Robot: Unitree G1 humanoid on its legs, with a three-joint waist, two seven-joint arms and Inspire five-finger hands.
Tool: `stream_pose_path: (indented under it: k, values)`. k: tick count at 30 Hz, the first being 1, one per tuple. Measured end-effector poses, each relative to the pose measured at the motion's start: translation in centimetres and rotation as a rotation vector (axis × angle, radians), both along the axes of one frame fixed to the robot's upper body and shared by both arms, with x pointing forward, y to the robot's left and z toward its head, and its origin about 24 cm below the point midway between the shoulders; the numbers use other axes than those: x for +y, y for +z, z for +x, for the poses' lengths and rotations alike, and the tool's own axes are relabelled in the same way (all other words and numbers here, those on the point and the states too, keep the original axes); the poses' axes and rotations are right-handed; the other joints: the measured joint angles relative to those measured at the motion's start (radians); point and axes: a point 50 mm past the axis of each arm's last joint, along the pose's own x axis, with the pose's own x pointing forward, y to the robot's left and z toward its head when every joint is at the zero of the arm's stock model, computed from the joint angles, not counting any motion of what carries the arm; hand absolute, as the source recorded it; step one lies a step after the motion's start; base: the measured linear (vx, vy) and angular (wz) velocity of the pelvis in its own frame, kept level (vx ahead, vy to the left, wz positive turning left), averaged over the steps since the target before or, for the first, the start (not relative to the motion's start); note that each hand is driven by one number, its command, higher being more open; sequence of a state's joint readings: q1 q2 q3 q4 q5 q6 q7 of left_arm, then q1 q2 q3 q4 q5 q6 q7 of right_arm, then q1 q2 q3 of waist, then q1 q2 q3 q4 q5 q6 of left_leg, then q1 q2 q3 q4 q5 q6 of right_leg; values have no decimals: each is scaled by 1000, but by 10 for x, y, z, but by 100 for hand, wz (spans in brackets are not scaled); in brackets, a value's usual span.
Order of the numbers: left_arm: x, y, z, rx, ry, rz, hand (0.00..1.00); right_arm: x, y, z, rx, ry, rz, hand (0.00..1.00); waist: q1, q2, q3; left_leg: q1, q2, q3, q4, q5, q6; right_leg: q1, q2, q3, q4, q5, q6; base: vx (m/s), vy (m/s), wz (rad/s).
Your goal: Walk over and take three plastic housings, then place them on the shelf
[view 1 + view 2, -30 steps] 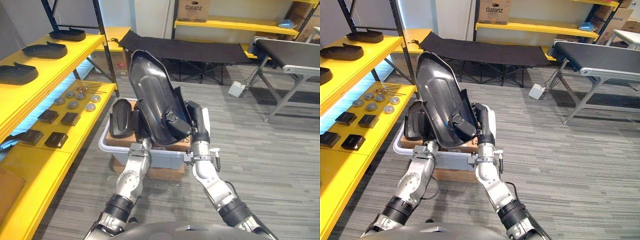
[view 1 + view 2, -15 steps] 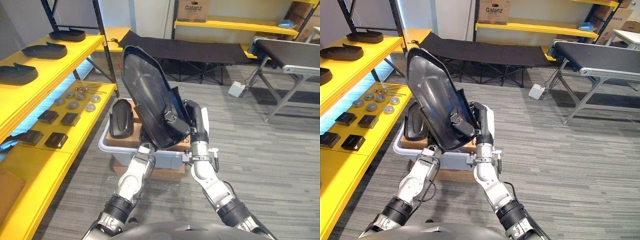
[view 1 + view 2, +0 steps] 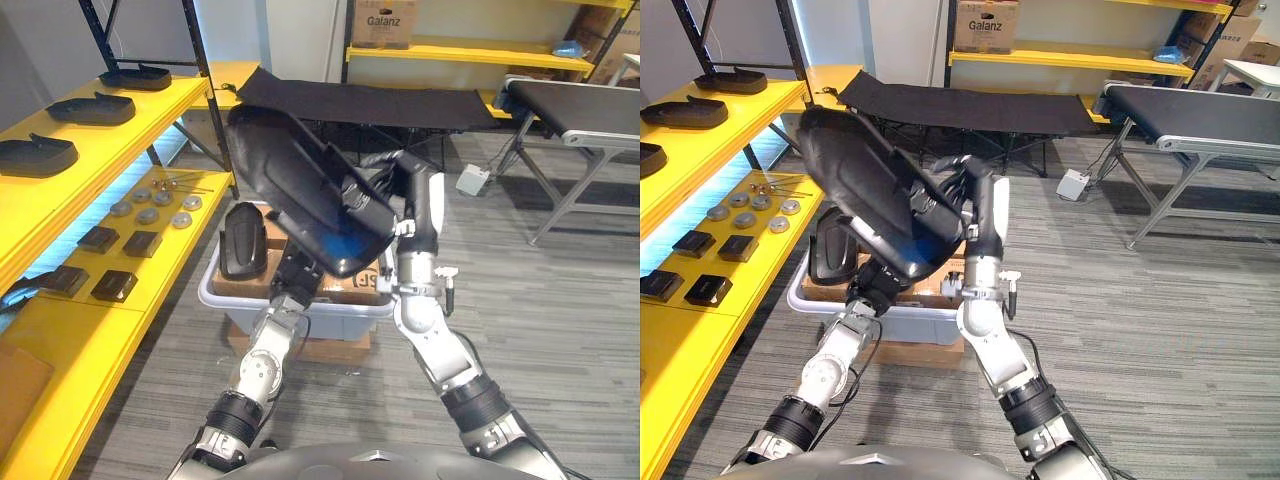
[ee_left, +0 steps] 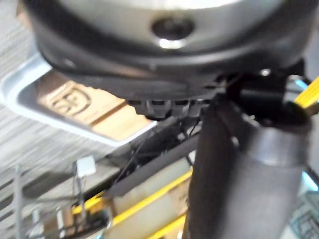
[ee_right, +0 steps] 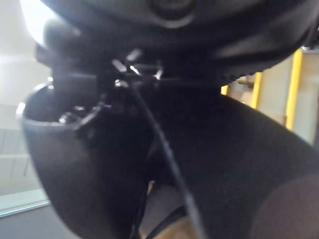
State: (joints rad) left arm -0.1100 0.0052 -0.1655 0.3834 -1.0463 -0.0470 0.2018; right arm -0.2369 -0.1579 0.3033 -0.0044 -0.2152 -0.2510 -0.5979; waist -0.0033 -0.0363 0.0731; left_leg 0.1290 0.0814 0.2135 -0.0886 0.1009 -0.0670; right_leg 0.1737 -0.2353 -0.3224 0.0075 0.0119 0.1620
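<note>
Shelving (image 3: 165,100) in yellow stands out beyond the left robot hand (image 3: 298,272), with dark mouldings (image 3: 92,108) on its upper tier. The large black housing (image 3: 300,190) hangs tilted between both hands, above the grey bin (image 3: 290,305). The right robot hand (image 3: 418,195) curls its fingers over the housing's edge; the left's fingers are hidden under it, so its grip cannot be told. To carry well, I judge, keep the right hand's grip, hold the tilt, and clear the bin's rim before turning. A second housing (image 3: 243,240) stands in the bin beside the left hand. A carton (image 3: 384,20) far beyond the right hand bears dark lettering, as does the cardboard (image 3: 362,290) in the bin.
</note>
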Motion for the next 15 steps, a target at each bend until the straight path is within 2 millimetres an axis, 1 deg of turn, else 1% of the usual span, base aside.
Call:
stream_pose_path:
  k: [1, 3, 4, 5, 7, 11, 14, 15]
  values:
    - [5, -3, -1, 26, 30, 22, 100, -4, 4, 1, -18, -14, 5, 0, 0, 0, 0, 0, 0, 0, 0, 0, 0, -1, 0, 0, 1, -1, -2, 0, 0, 0]
    - [25, -14, -5, 125, 144, 131, 100, -16, 18, 1, -77, -62, 25, 0, -2, 5, -1, -1, 1, 2, 0, -1, -1, -4, 0, 0, 6, -5, -7, 0, 0, 0]
    - [31, -15, -7, 145, 173, 152, 100, -19, 21, 0, -87, -72, 28, 0, -2, 5, -1, 0, 1, 2, 0, -1, -1, -4, 0, 0, 6, -5, -7, 0, 0, 0]
    - [42, -17, -9, 179, 236, 212, 100, -25, 25, 0, -104, -92, 30, 0, -3, 6, -1, -1, 1, 2, 0, -1, -1, -5, 0, 0, 6, -5, -7, 0, 0, 0]
    - [54, -18, -12, 197, 300, 265, 100, -31, 26, 0, -109, -112, 21, 0, -3, 7, -2, -2, 1, 2, 0, -1, -1, -6, 0, 0, 6, -5, -7, 0, 0, 0]
    - [62, -20, -17, 207, 345, 292, 100, -33, 24, 0, -99, -120, 14, 0, -2, 9, -3, -8, 1, 2, 0, 0, -1, -11, 0, -1, 6, -5, -7, 0, 0, 0]
    - [64, -22, -20, 173, 337, 241, 100, -35, 20, -1, -80, -120, 7, 0, 0, 11, -4, -15, 1, -1, 0, 4, 0, -16, 0, -3, 6, -3, -5, 0, 0, 2]
    - [65, -22, -21, 141, 340, 195, 100, -36, 16, -3, -65, -119, 2, 0, 0, 11, -4, -16, 1, -2, 0, 4, 0, -15, 0, -4, 6, -3, -5, 0, 0, 0]
